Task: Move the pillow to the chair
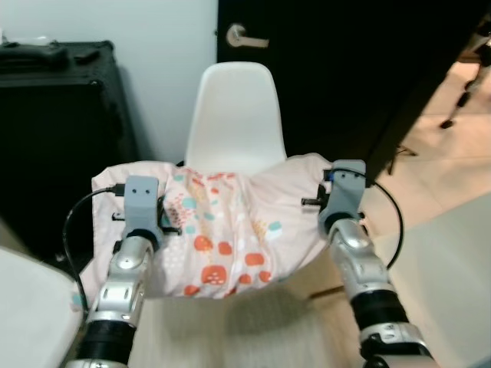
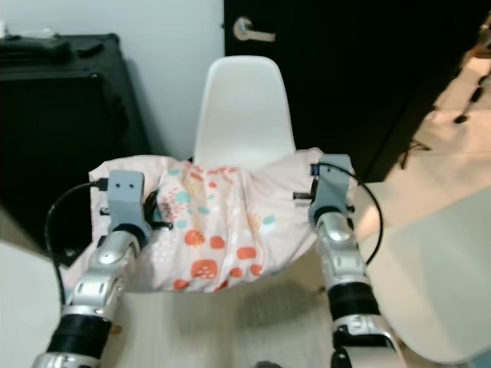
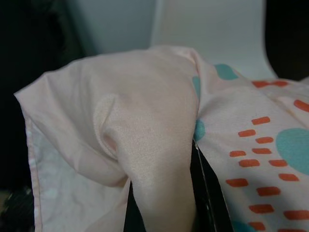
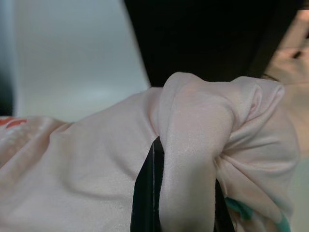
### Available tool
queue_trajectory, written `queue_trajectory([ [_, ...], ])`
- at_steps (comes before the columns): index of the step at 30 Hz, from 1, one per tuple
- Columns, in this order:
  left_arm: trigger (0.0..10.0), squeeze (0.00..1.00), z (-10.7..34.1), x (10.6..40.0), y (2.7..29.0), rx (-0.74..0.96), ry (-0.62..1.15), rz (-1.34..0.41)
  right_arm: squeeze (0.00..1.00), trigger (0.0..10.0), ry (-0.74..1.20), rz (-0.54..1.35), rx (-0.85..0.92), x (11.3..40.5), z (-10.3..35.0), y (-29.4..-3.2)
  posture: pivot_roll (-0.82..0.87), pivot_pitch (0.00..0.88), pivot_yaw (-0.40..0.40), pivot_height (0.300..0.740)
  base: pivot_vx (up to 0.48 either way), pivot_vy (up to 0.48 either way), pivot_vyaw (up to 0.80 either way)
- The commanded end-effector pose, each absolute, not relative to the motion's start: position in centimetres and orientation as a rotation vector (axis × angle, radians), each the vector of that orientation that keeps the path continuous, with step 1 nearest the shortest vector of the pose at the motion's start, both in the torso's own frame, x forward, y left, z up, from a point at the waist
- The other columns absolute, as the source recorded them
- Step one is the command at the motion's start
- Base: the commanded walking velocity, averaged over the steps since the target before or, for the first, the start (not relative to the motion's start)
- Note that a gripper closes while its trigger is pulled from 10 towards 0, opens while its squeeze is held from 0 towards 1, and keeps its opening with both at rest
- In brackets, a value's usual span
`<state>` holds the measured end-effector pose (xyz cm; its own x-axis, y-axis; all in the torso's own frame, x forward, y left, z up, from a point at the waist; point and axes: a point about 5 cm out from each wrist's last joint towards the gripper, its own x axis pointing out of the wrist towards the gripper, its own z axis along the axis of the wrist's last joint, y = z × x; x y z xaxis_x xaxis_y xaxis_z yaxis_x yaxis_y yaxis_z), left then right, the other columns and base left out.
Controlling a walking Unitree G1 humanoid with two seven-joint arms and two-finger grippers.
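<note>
Pillow [image 1: 222, 230] hangs before chair [image 1: 234, 115], edges clamped by left end effector [image 3: 161, 193] and right end effector [image 4: 186, 193].

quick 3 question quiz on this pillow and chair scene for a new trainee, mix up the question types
1. True or false: the pillow already rests flat on the seat of the white chair.
2. Multiple choice: what holds the pillow? A) the left hand alone B) the right hand alone C) both hands, one at each end D) a person
3. Fill in: behind the chair stands a dark ____ with a metal lever handle.

Key
1. False: it is held up in front of the chair, between the two arms.
2. C: each wrist view shows pink fabric bunched between that hand's black fingers.
3. door
</note>
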<state>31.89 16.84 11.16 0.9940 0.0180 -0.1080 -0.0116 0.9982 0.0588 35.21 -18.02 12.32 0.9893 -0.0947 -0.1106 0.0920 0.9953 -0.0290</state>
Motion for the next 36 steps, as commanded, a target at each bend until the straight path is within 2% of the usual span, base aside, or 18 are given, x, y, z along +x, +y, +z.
queue_trajectory([
  [1, 10.0, 0.00, 12.57, 32.28, 16.11, 0.047, 0.036, -0.011, 0.00, 10.0, 0.054, -0.114, -0.031, 35.49, 13.46, -18.35, -0.02, 0.045, -0.060, 0.730, 0.000, 0.000, -0.80],
  [5, 10.0, 0.00, 13.29, 32.28, 15.98, -0.008, -0.015, -0.033, 0.00, 10.0, 0.084, -0.133, -0.053, 35.55, 13.05, -18.47, -0.02, 0.045, -0.058, 0.730, 0.203, 0.000, 0.00],
  [26, 10.0, 0.00, 13.30, 32.26, 16.15, -0.003, -0.016, -0.041, 0.00, 10.0, 0.044, -0.100, -0.031, 35.59, 13.33, -17.73, -0.02, 0.044, -0.056, 0.730, 0.478, 0.000, 0.00],
  [36, 10.0, 0.00, 13.35, 32.39, 16.07, 0.017, -0.012, -0.058, 0.00, 10.0, 0.049, -0.116, -0.023, 35.46, 13.06, -18.04, -0.02, 0.044, -0.044, 0.730, 0.480, 0.000, -0.64],
])
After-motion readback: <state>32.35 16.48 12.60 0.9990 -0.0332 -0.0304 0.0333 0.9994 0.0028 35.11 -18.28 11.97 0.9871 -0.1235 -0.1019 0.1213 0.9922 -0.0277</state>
